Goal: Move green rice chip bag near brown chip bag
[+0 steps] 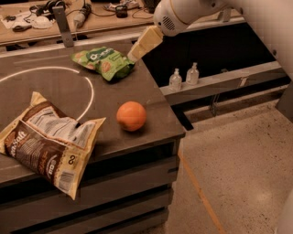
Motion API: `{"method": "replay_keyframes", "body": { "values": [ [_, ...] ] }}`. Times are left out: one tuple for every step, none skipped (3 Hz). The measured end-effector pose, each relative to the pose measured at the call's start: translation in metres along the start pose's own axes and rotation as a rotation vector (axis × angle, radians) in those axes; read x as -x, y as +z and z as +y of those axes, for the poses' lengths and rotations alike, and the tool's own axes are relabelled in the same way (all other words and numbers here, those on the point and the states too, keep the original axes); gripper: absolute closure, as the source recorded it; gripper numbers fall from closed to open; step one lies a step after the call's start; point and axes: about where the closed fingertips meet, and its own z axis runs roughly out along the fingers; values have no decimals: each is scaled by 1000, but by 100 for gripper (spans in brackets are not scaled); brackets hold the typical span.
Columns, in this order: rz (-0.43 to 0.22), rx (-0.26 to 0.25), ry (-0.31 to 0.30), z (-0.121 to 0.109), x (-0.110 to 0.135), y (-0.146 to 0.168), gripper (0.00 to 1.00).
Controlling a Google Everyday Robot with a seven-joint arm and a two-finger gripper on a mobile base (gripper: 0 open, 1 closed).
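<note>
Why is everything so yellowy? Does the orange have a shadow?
Camera view: warm, dim light tints everything; the orange drops a soft shadow on the table beneath it; the brown chip bag shows faint shine; the end effector hangs beside the green rice chip bag.

A dark tabletop (151, 105) is filling the left half of the view, with a white curved line (89, 89) arcing across it and slatted dark boards (128, 183) facing its front. Behind it a wooden workbench (100, 23) is carrying tangled cables and headphones (48, 7). To the right a grey ledge (229, 80) is holding two small clear bottles (175, 80) side by side. The speckled floor (242, 160) is catching warm, dim light, and an orange line (199, 192) is running across it. The gripper (137, 51) is hanging above the tabletop's far right corner.
</note>
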Motion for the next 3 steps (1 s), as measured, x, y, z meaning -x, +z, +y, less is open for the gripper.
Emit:
{"method": "replay_keyframes", "body": {
  "values": [
    [0,0,0,0,0,0,0],
    [-9,-1,32,-4,-3,21,0],
    [-29,-9,88,-11,-10,68,0]
  ]
}}
